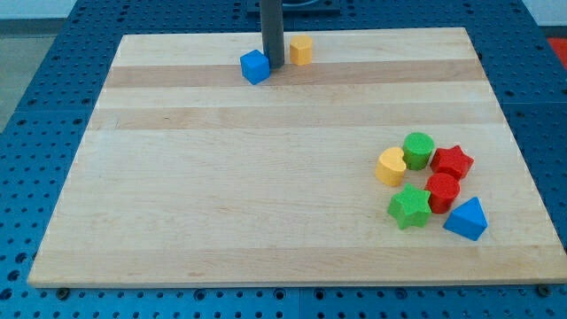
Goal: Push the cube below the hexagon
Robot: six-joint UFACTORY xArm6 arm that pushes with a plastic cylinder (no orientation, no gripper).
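Note:
A blue cube [254,66] lies near the view's top, left of centre, on the wooden board [221,177]. A yellow hexagon [301,50] lies just up and to the right of it. My dark rod comes down between them, and my tip [274,67] rests right beside the cube's right side, below-left of the hexagon. The cube sits to the left of and slightly below the hexagon.
A cluster of blocks lies at the view's lower right: a yellow heart [391,167], a green cylinder [418,151], a red star [452,162], a red cylinder-like block [442,191], a green star [409,206] and a blue triangle [467,219].

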